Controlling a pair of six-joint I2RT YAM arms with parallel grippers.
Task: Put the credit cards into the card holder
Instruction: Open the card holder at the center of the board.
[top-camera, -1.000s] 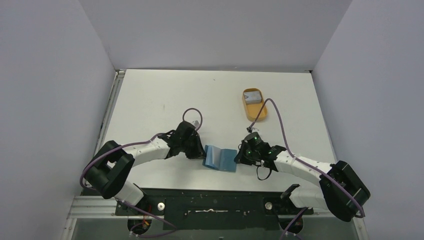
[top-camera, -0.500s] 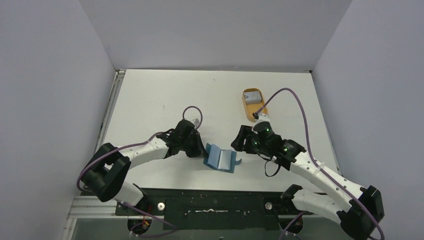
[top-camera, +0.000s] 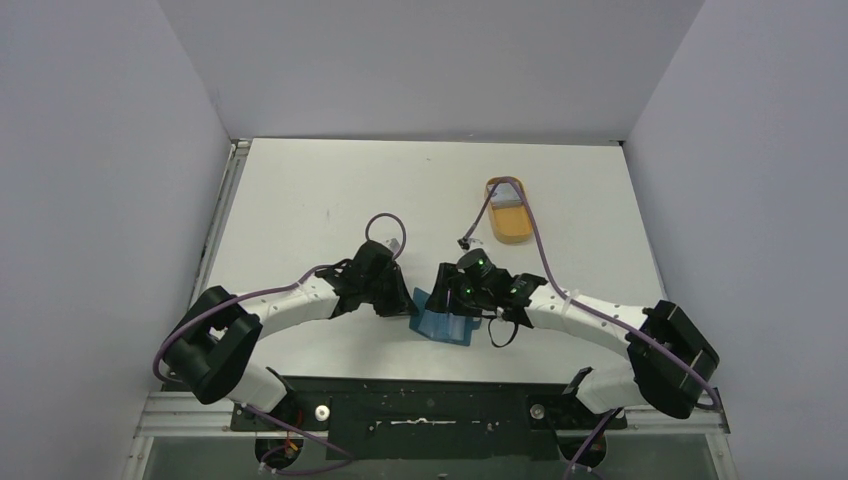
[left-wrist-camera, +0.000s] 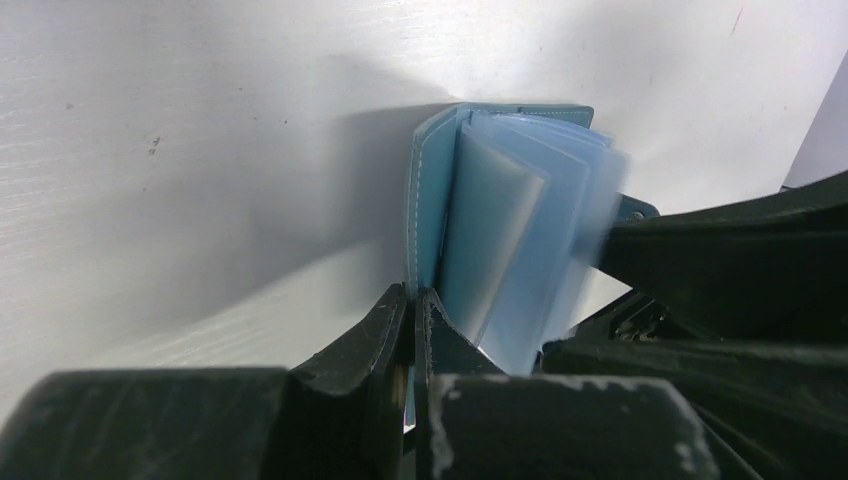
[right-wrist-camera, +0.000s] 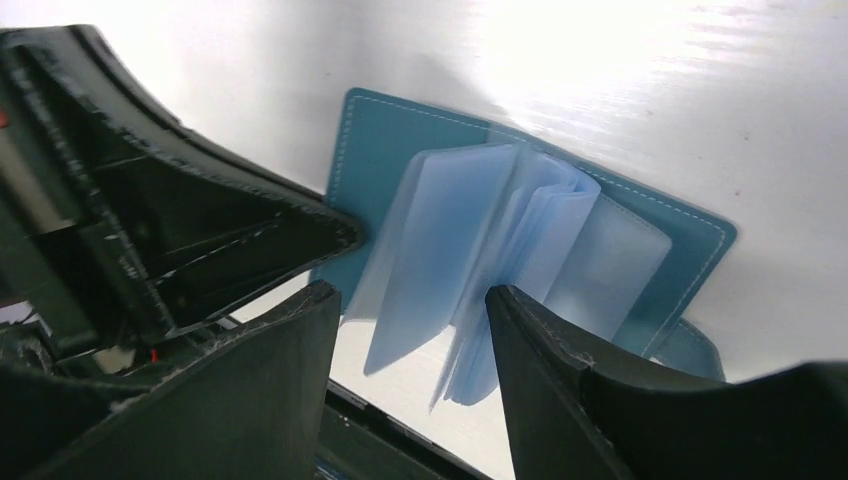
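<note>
The left gripper (left-wrist-camera: 412, 330) is pinching the card holder (left-wrist-camera: 432, 190) by its cover, jaws clamped, anchoring it open. The right gripper (right-wrist-camera: 410, 305) is hovering over its clear sleeves (right-wrist-camera: 440, 235), jaws spread, empty.

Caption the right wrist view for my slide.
Open right hand over the card holder's fanned clear sleeves; left hand clamps it.

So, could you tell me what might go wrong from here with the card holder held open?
The left jaws pinch only the cover edge of the card holder; a push from the right arm could pull it free.
The right jaws stand open astride the fanned clear sleeves; closing could catch several at once and crumple them.
Both sets of jaws sit very close together, so they may collide.
</note>
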